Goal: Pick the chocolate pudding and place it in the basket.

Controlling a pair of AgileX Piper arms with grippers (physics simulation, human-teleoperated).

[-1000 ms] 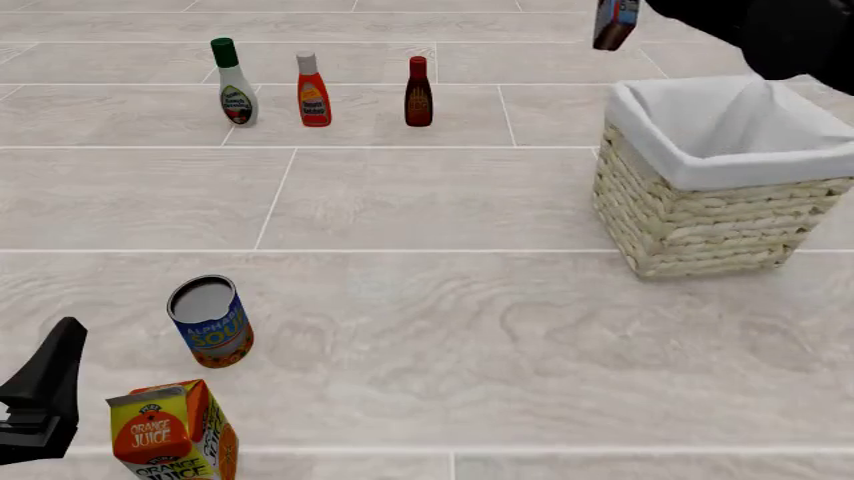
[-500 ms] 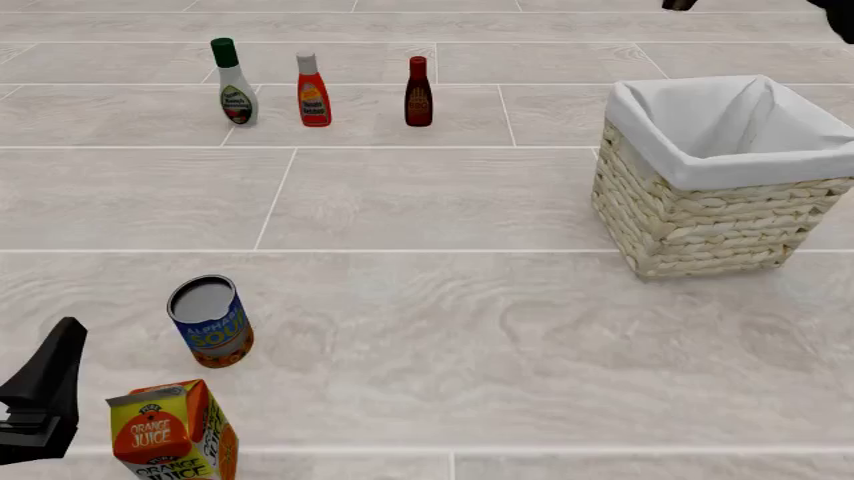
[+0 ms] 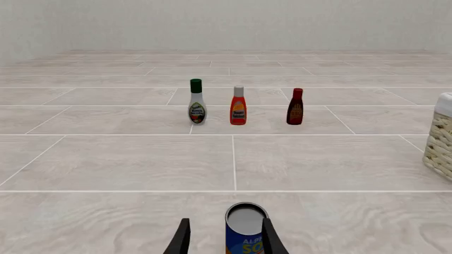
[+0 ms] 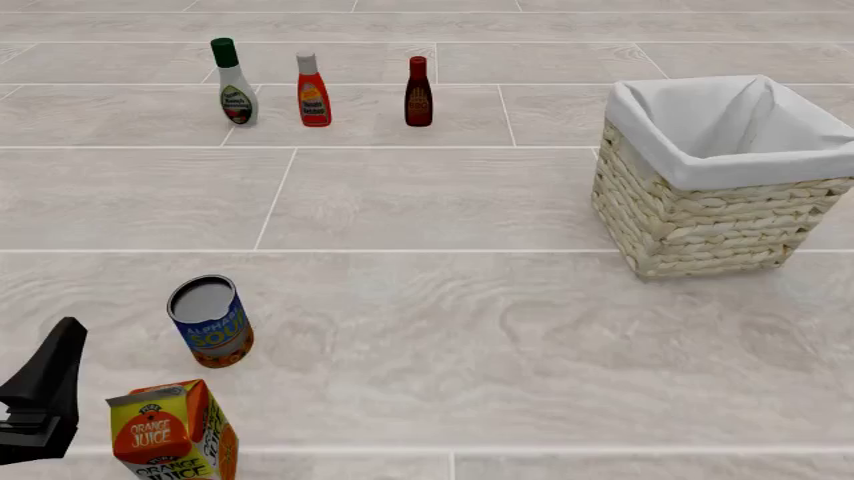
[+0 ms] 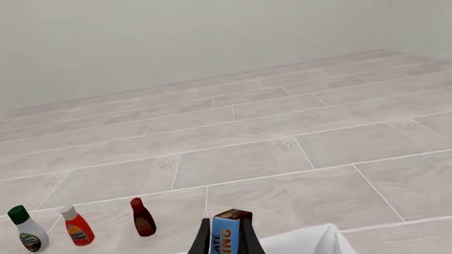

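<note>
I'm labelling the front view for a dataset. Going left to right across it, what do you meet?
Left claw → orange juice carton → soup can → white bottle with green cap → orange-red bottle → dark red bottle → basket.

I'm looking down on a pale wood-grain tiled floor (image 4: 441, 200). At its far side three bottles stand upright in a row: a white dressing bottle with a green cap (image 4: 235, 82), an orange-red sauce bottle (image 4: 314, 91), and a dark red sauce bottle (image 4: 419, 92). To the right sits the basket (image 4: 714, 215), its white lining folded over the rim. Near me on the left, a blue-and-orange soup can (image 4: 211, 321) stands just behind an orange juice carton (image 4: 171, 433).
</note>
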